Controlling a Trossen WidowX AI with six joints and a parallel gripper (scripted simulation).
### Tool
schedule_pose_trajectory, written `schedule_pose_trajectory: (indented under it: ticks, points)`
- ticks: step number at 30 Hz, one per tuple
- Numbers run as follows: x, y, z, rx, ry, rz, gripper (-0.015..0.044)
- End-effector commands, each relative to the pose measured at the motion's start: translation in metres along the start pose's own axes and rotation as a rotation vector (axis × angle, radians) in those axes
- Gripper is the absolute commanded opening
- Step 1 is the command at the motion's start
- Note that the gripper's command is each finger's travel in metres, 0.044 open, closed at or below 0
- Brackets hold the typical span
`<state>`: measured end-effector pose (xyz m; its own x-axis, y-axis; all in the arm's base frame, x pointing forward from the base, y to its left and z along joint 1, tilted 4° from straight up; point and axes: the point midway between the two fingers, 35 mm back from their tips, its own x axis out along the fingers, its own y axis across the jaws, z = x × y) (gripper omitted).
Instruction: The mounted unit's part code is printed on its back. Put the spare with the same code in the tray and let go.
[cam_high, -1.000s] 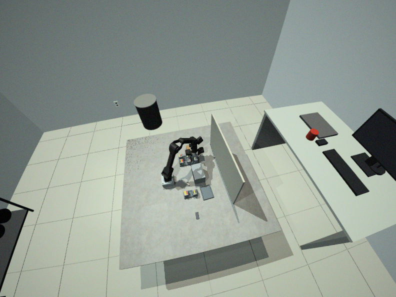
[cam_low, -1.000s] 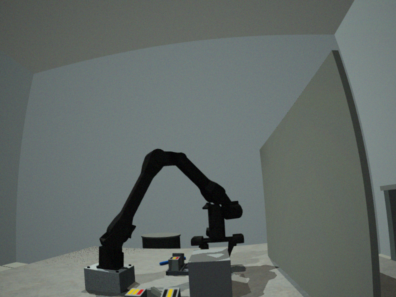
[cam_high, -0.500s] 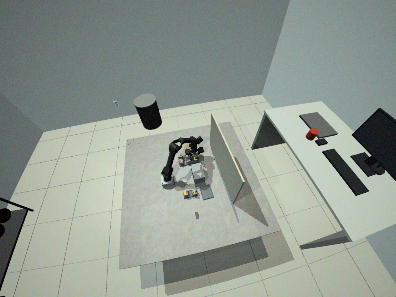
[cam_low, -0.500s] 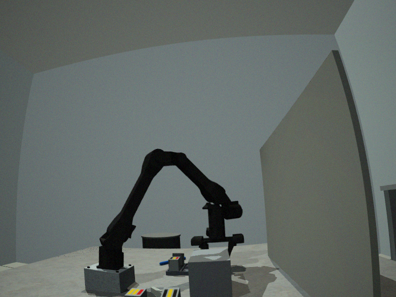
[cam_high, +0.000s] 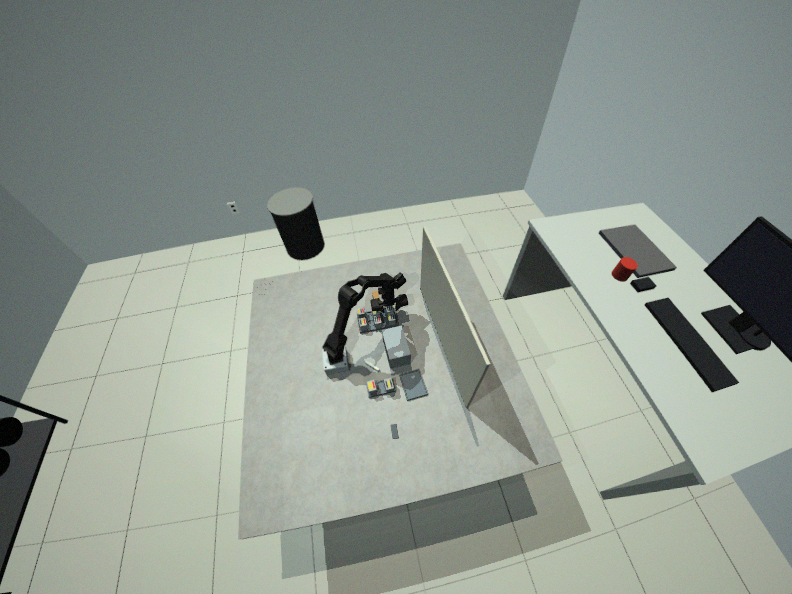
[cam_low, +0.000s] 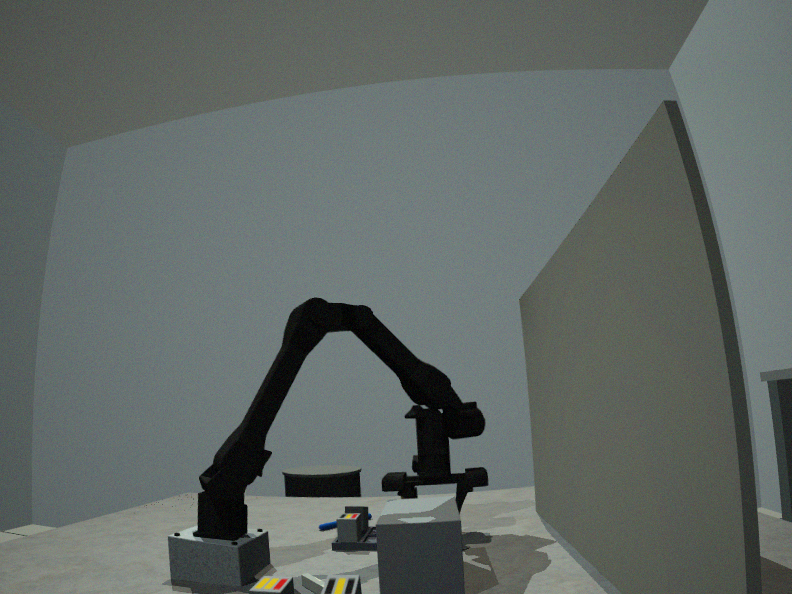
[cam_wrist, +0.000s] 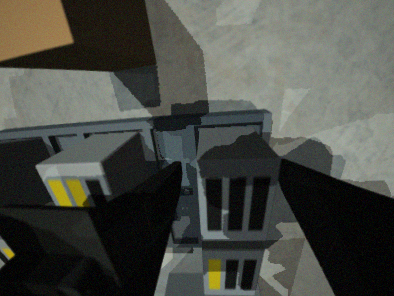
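Note:
My gripper (cam_high: 388, 303) (cam_low: 436, 493) (cam_wrist: 228, 166) is open over the rack (cam_wrist: 215, 118) at the back of the table. Its fingers stand either side of a grey spare with three black bars (cam_wrist: 239, 202). A gap shows at the left finger; the right finger looks close to the spare's edge. A spare with two yellow bars and one black (cam_wrist: 77, 167) stands to the left. One with one yellow bar and two black (cam_wrist: 232, 287) is just below. The tray (cam_high: 414, 387) lies beyond the grey block, with nothing visible in it. I cannot identify the mounted unit or read its back.
A tall grey block (cam_high: 397, 348) (cam_low: 419, 553) stands between the rack and the tray. A high panel (cam_high: 451, 319) (cam_low: 626, 358) stands to the right. Two striped spares (cam_high: 381, 387) sit beside the tray. A small dark piece (cam_high: 394, 430) lies nearer the front. An orange-brown box (cam_wrist: 30, 30) is behind the rack.

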<state>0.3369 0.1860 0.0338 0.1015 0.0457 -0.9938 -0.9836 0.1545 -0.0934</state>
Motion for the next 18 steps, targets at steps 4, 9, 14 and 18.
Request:
schedule_pose_trajectory:
  ticks: [4,9,14,18]
  points:
    - [0.0010,0.0005,-0.0010,-0.002,0.004,0.001,0.0300]
    - [0.0010,0.0005,-0.0010,-0.002,0.004,0.001,0.0300]
    - [0.0000,0.0000,0.0000,0.000,0.000,0.000,0.0274]
    - [0.0000,0.0000,0.0000,0.000,0.000,0.000,0.0169]
